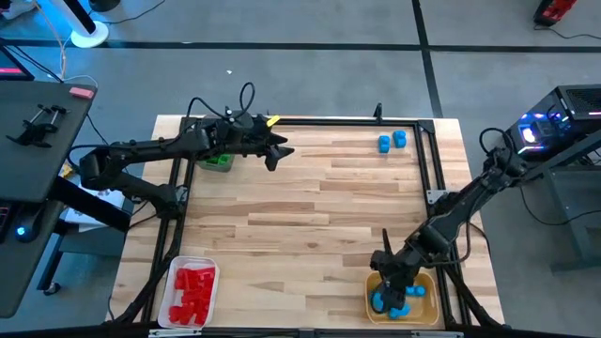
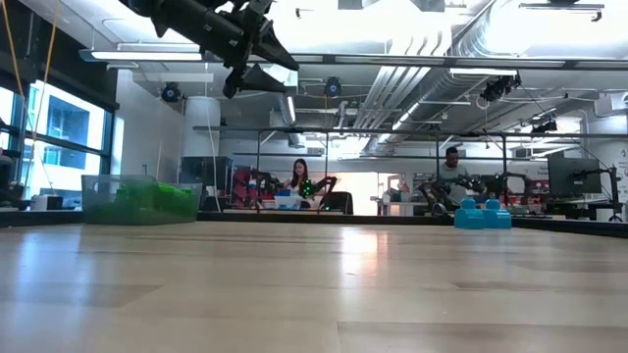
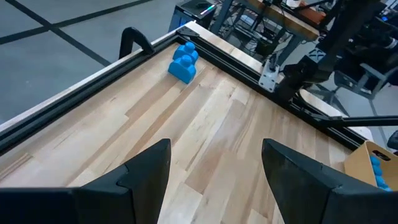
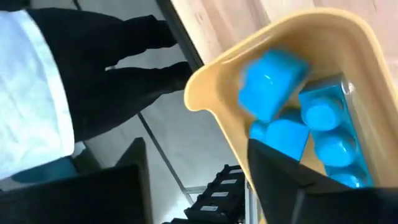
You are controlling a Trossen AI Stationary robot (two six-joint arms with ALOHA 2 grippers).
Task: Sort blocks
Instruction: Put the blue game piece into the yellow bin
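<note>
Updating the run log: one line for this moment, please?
right gripper: open over yellow tray, blue block dropping | left gripper: open, raised | two blue blocks left

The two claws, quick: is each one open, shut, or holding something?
Left claw: open, empty, raised above the table.
Right claw: open over the yellow tray; a blue block blurs beneath it.

Bright ceiling lights [image 2: 549, 25], glare on the table [image 2: 324, 255], blurred blue block [image 4: 270, 81]
</note>
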